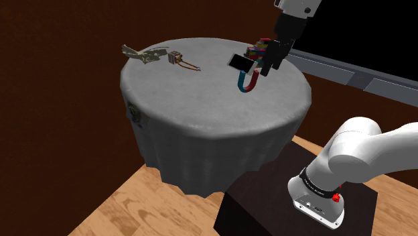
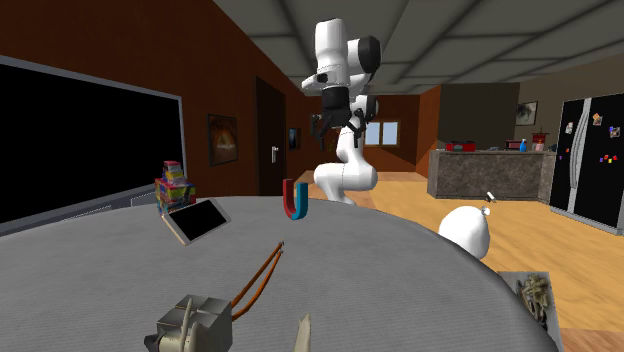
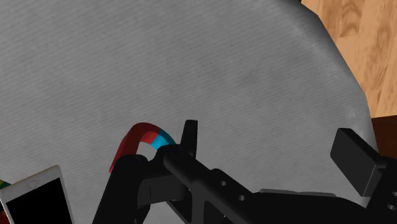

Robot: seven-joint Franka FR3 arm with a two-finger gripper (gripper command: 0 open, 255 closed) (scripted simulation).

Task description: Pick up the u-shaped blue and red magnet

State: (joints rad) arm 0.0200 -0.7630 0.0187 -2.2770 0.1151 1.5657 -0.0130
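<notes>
Blue and red magnet (image 1: 249, 83) sits on round table (image 1: 201, 107), next to phone (image 1: 240, 62). Gripper (image 1: 271, 66) above it, fingers apart, holding nothing. Not grabbed yet. To do: go down, pinch, lift.

The white Franka arm (image 1: 355, 151) rises from beside the round table (image 1: 214, 107), away from its rim. It climbs well above the tabletop and folds over at its highest joint (image 2: 340, 45), so that the forearm comes back down toward the table's edge. The white wrist (image 1: 298, 8) hangs over that edge and carries the black gripper (image 1: 270, 66), which points down at the tabletop with a slight tilt inward. The gripper hovers above the table without touching it. Its two fingers (image 3: 189, 137) stand well apart, jaws spread, with nothing clasped between them.
</notes>
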